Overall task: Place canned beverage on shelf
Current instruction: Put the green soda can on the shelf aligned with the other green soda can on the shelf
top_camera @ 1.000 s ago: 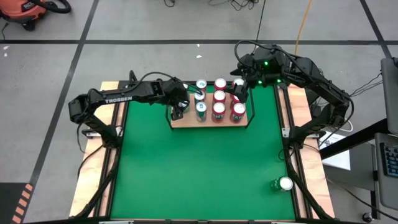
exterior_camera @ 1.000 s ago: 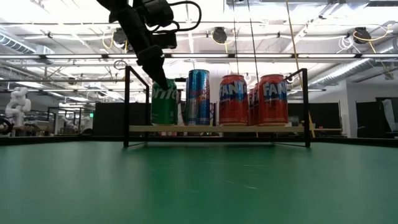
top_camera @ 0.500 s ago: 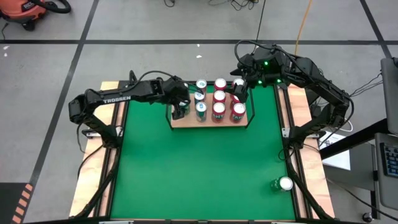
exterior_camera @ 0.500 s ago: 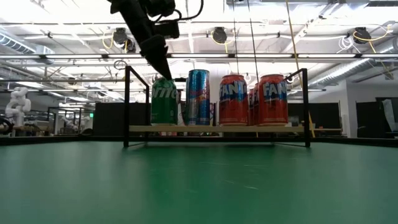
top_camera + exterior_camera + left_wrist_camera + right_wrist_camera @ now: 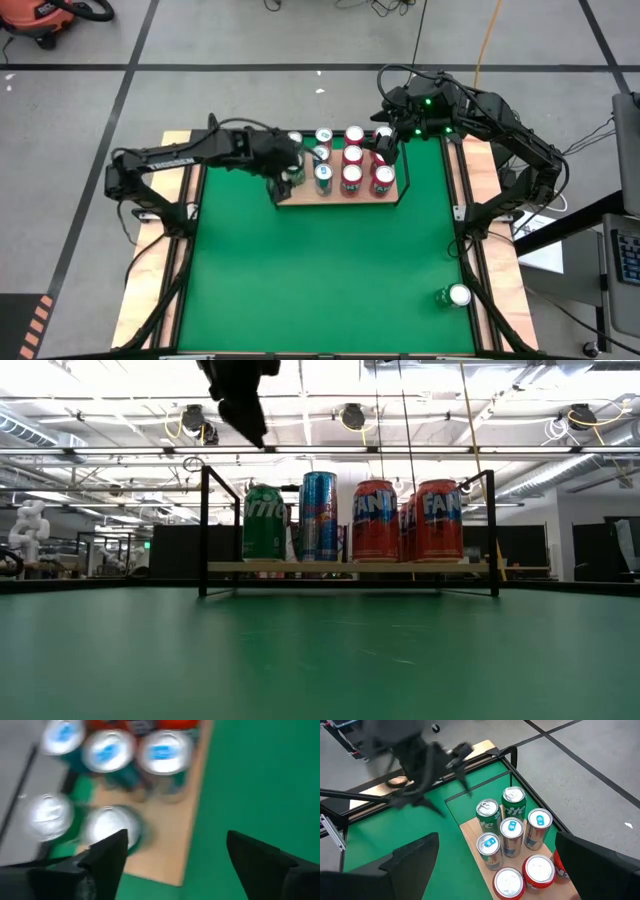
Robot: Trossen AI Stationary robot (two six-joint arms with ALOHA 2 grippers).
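1. Setting: robotics lab or test hall, not a home or shop.
2. Ceiling (image 5: 420,420) is open, with exposed white trusses, hanging round lamps and cables.
3. A white humanoid-style robot (image 5: 24,530) stands at the far side of the hall (small, details unclear).
4. Grey concrete floor (image 5: 250,40) carries dark tape lines; an orange shop vacuum (image 5: 40,18) sits on it.
5. The green-topped table (image 5: 320,270) is a purpose-built rig.

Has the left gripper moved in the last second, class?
Yes. The left gripper has risen off the green can, now above the shelf rail.
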